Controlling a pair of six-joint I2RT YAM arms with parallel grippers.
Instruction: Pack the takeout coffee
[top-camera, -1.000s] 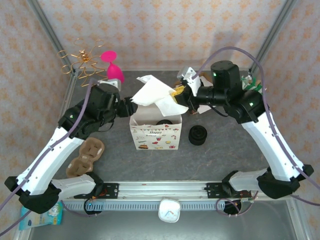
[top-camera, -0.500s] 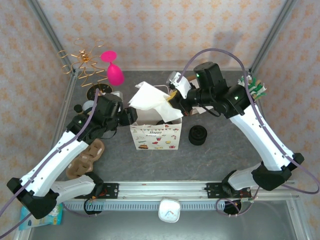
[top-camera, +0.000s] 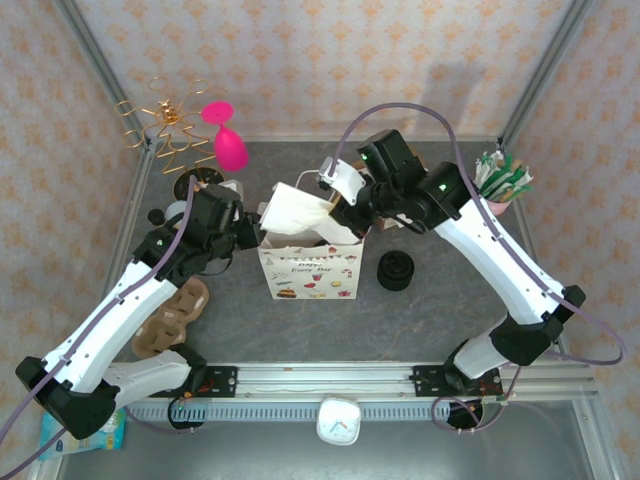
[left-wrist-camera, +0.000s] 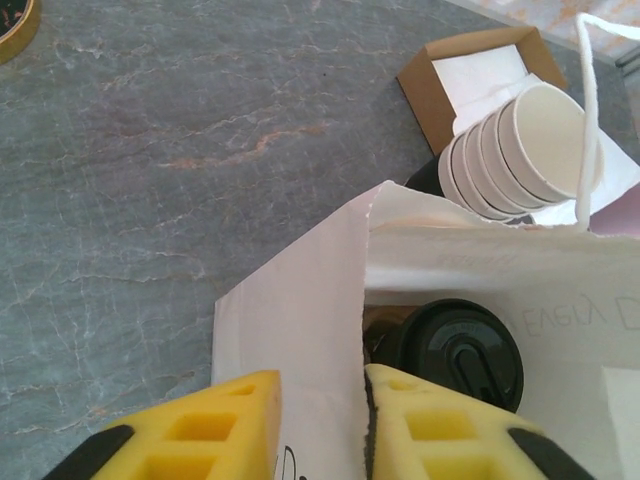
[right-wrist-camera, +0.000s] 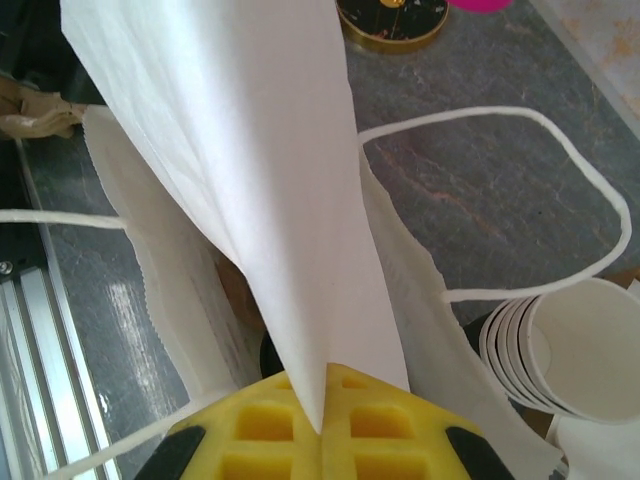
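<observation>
Jaws: left gripper (left-wrist-camera: 322, 388) narrow, astride paper bag (top-camera: 310, 268) wall, pinch unclear | right gripper (right-wrist-camera: 324, 378) clamped on white paper sheet (right-wrist-camera: 250, 150) | takeout coffee (left-wrist-camera: 460, 352) inside bag, mid-tabletop (top-camera: 440, 310) | grey marbled surface — peach patterned walls (top-camera: 330, 60)

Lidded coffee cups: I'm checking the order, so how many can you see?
1: a black-lidded coffee cup inside the white paper bag, seen from the left wrist. The bag's walls and the white paper sheet could hide others.
</observation>
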